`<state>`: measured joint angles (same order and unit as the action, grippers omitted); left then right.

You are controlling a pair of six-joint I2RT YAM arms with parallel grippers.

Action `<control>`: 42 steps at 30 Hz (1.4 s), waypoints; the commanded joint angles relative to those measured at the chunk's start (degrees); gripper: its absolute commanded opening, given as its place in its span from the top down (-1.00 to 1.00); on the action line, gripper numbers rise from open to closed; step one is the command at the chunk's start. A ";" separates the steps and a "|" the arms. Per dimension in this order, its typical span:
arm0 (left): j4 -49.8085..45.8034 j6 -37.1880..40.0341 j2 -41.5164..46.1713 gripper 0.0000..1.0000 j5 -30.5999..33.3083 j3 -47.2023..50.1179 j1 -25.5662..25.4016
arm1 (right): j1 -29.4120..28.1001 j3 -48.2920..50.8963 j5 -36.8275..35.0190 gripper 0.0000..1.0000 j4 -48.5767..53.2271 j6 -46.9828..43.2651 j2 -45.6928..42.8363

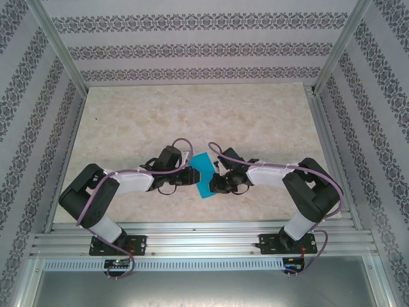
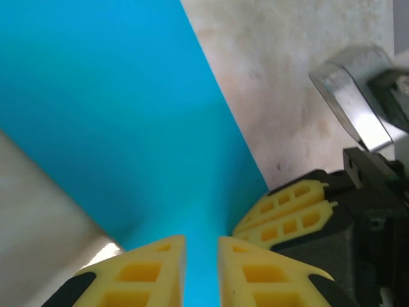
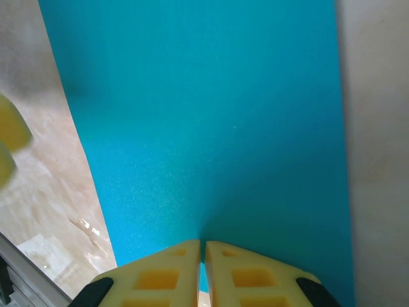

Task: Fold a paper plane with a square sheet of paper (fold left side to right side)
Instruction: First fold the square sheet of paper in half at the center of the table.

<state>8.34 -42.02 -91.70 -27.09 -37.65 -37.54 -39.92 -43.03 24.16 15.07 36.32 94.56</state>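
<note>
The right jaws are pressed together to a hairline slit, their two yellow fingers [image 3: 160,275] pinching the near edge of the square sheet of paper [image 3: 204,115], and a faint crease runs up the cyan from that pinch. The left jaws stand slightly apart: two yellow fingers [image 2: 150,272] with a narrow gap between them, the blue sheet showing through the gap. Whether they touch it I cannot tell. In the left wrist view the other arm's pair of yellow fingers [image 2: 287,211] sits at the sheet's right edge. From above, there is one sheet, a narrow slanted blue shape held between the two sets of jaws, which meet it from either side. The left arm [image 1: 96,198] and right arm [image 1: 313,192], two in all, bend inward over the marbled beige surface [image 1: 192,115], the sheet near its middle.
</note>
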 commanded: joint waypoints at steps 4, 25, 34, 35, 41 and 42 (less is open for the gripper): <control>3.08 -4.96 -1.09 0.60 6.17 -0.42 -3.54 | -1.21 0.40 -4.17 0.74 4.43 -0.37 3.01; -4.56 -3.57 -5.21 0.56 18.72 -2.65 -5.03 | -1.76 -1.27 -7.39 0.74 9.95 -1.77 5.44; -5.62 0.07 -5.02 0.44 19.83 -4.79 -1.34 | -1.84 -1.18 -7.24 0.75 9.81 -2.03 6.81; -5.43 0.58 -5.22 0.44 19.72 -5.09 -0.95 | -1.84 -1.10 -7.20 0.74 9.92 -1.97 6.86; -3.99 2.53 -7.93 0.42 19.07 -6.98 1.77 | -1.96 -1.03 -6.97 0.74 9.85 -2.11 6.95; -4.24 2.87 -8.58 0.42 19.30 -7.43 2.26 | -1.97 -1.01 -6.97 0.74 9.87 -2.05 6.93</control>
<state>4.62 -42.22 -98.10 -11.46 -43.35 -37.54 -40.88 -46.78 22.55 18.68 35.86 97.27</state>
